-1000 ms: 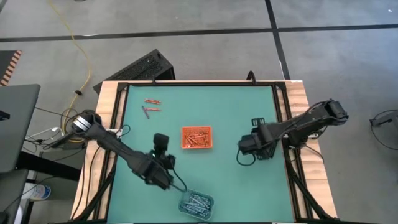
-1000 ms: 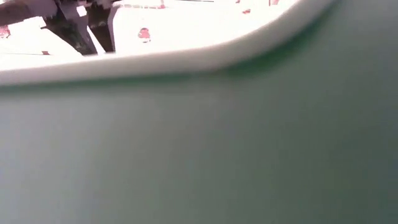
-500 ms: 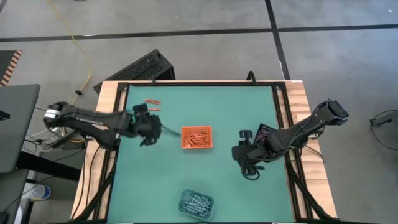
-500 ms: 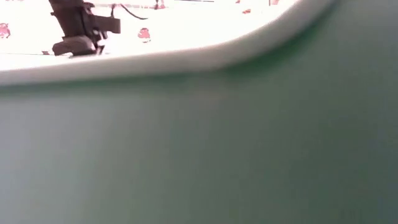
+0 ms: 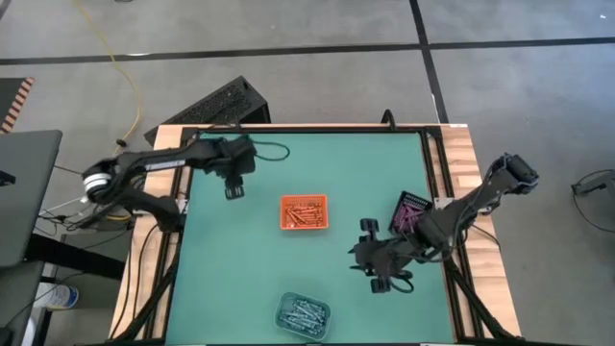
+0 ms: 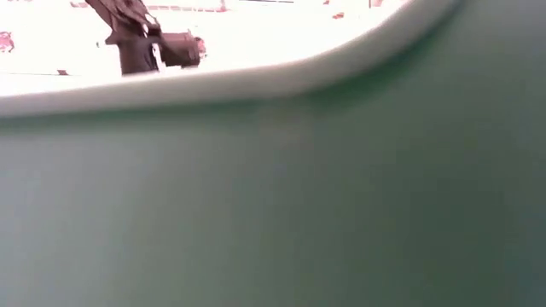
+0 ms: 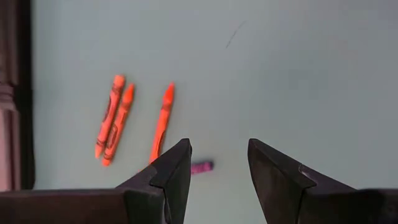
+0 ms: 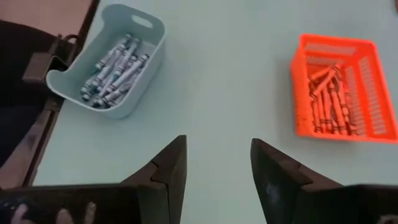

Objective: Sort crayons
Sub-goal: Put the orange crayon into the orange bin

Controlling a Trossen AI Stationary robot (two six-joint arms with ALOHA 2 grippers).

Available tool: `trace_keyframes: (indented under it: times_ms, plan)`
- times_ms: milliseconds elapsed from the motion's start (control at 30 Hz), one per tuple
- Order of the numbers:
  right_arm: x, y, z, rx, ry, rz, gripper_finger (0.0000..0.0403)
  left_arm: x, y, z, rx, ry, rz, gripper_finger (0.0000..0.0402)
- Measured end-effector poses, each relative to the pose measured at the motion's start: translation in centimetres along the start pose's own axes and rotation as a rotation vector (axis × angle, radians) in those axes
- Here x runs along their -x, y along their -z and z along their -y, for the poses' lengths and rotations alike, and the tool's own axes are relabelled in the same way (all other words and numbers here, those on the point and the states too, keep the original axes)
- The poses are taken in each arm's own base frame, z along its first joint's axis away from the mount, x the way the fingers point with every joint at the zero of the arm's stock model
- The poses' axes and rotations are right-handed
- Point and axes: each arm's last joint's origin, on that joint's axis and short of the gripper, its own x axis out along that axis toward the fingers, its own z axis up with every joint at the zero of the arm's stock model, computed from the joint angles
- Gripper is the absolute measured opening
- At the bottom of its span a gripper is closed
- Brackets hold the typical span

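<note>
Left tool (image 7: pixel 217 163): its two dark fingers are parted with nothing between them; it is hung over the far left corner of the green counter (image 5: pixel 365 173), above the last loose crayons.
Loose crayons: three thin orange-red wax crayons (image 7: pixel 163 121) lie just ahead of the left tool and to one side of its gap – two touching side by side, the third near them. A short purple-magenta crayon (image 7: pixel 201 167) is half hidden beside one fingertip.
Right tool (image 8: pixel 217 163): held wide apart and empty, near the right edge of the counter; nothing lies under it.
Sorted crayons: the orange plastic mesh tray (image 5: pixel 304 212) holds orange-red sticks, the pale blue-grey plastic tub (image 5: pixel 304 313) holds blue-grey ones, and the dark tray with purple sticks (image 5: pixel 411 210) is seen beside the right arm.
Risk, double pick: the touching pair could be taken together, or one nudged away, because they are not separated.
Risk, missed purple: the purple crayon is off the gap's centre – a straight descent could pin it under a fingertip or roll it.
Risk, wrong tray: a mixed grab would put purple among orange-red.
Risk, crossing arms: the purple tray sits by the right arm, so a delivery there could crowd it.
</note>
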Motion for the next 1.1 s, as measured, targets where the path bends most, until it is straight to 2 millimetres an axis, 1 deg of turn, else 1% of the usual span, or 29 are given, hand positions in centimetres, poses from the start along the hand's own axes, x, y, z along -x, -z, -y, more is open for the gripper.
trace_keyframes:
  times_ms: [200,333,567,733,967,1100]
  plan:
    - [-0.4,0.9,-0.7,0.026,-0.015,0.002,0.0168,-4.1,0.7,-2.9,0.006,0.035,-0.166,0.0149]
    - [-0.8,1.2,-0.7,0.024,-0.015,0.005,0.0168,-5.8,0.4,-4.5,0.023,0.060,-0.209,0.0149]
    - [-1.6,2.0,-0.6,0.023,-0.013,0.009,0.0168,-6.7,-0.2,-6.2,-0.019,0.069,-0.223,0.0148]
    - [-1.6,1.8,-0.6,0.018,-0.016,0.023,0.0168,-7.4,0.2,-6.8,-0.024,0.121,-0.230,0.0148]
    - [-1.5,1.7,-0.7,0.011,-0.022,0.041,0.0168,-9.7,0.7,-7.1,-0.020,0.153,-0.299,0.0146]
    - [-1.5,1.6,-0.7,0.009,-0.024,0.048,0.0168,-10.1,0.7,-7.0,-0.023,0.162,-0.304,0.0124]
